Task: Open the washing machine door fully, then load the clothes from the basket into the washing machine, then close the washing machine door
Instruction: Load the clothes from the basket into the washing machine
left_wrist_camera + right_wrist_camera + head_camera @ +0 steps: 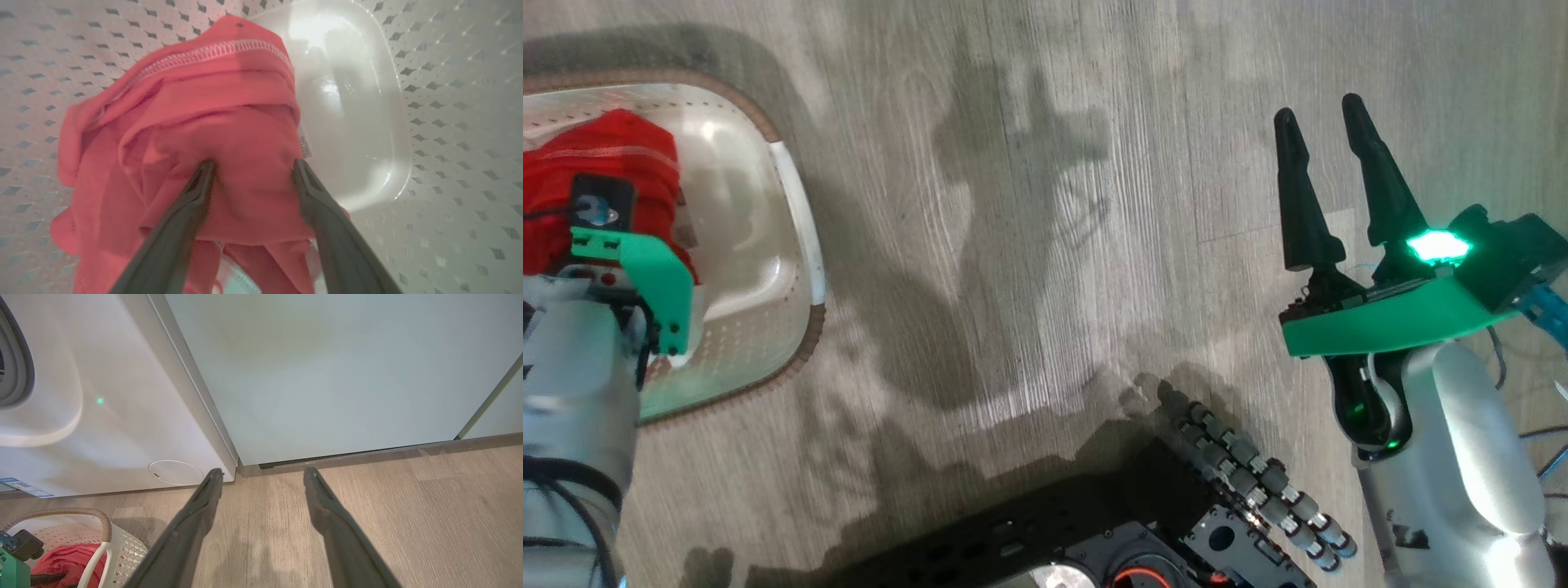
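From the head, the cream perforated plastic basket with a brown rim [799,212] sits at the left on the grey wood-grain floor [1029,245], with the bright red fabric clothes [621,147] lying inside it; the left arm's green wrist bracket [645,269] hangs over them; the right gripper [1319,108] hovers well apart at the right, its two dark fingers spread and empty.

From the left wrist, the left gripper [253,163] stands spread wide, both tips touching the bunched red cloth (a white-stitched hem shows near the top), with nothing pinched.

From the right wrist, the big white front-loading washing machine [122,416] stands beside a pale teal cabinet [327,375]; a round flap [175,472] sits low on its front; the basket shows at the lower left, on the floor before the machine.
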Controlling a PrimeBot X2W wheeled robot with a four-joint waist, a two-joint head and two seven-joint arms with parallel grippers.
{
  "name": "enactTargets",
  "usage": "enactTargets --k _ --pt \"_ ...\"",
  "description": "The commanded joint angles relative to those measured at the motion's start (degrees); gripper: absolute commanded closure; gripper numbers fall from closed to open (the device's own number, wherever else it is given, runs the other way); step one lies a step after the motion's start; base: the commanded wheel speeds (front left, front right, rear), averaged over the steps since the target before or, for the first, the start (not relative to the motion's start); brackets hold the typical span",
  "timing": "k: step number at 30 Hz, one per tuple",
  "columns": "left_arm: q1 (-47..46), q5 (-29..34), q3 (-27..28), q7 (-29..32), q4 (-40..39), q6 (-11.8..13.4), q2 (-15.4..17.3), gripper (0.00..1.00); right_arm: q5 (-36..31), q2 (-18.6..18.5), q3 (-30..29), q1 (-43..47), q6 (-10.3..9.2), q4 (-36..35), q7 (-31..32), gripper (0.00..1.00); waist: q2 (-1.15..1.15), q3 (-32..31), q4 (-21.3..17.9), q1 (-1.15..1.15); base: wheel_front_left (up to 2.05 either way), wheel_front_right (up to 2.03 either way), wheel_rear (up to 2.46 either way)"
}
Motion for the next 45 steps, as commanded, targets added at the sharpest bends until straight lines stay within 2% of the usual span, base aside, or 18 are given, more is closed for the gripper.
enactTargets --k 1,10,11,12,13,20,28,45 --pt "0.61 0.31 0.65 0.41 0.04 0.29 2.78 0.00 -0.20 0.02 1.20 1.46 0.00 -1.72 -0.52 0.00 0.00 0.61 -0.45 -0.01 0.00 0.00 0.00" --pt "-0.32 0.33 -0.35 4.14 0.19 0.65 5.55 0.00 0.39 0.02 2.43 1.24 0.00 -2.37 -0.52 0.00 0.00 2.60 -1.51 -0.01 0.00 0.00 0.00" --pt "-0.33 0.17 -0.35 4.40 0.20 0.55 5.69 0.17 0.45 0.02 2.48 1.21 0.00 -2.35 -0.52 0.00 0.00 2.68 -1.52 -0.01 0.00 0.00 0.00" --pt "-0.36 0.05 -0.39 4.55 0.20 0.46 5.75 0.61 0.48 0.02 2.49 1.18 0.00 -2.29 -0.52 0.00 0.00 2.70 -1.49 -0.01 0.00 0.00 0.00" --pt "-0.37 -0.07 -0.44 4.54 0.21 0.38 5.76 1.00 0.48 0.02 2.49 1.15 0.00 -2.20 -0.52 0.00 0.00 2.66 -1.43 -0.01 0.00 0.00 0.00" --pt "0.80 -1.45 -0.42 3.49 0.23 -0.37 4.97 1.00 0.21 0.02 2.34 0.60 0.00 -1.34 -0.52 0.00 0.00 0.57 -0.60 -0.01 0.00 0.00 0.00" --pt "3.37 -3.23 -0.03 0.85 0.23 -0.48 3.23 1.00 -0.79 0.02 1.69 0.57 0.00 -0.21 -0.52 0.00 0.00 -4.57 0.79 -0.01 0.00 0.00 0.00" --pt "10.00 -7.36 0.67 -9.70 0.24 -2.59 -1.40 1.00 -4.07 0.02 -0.12 3.56 0.00 3.62 -0.52 0.00 0.00 -21.88 7.31 -0.01 0.00 0.00 0.00"
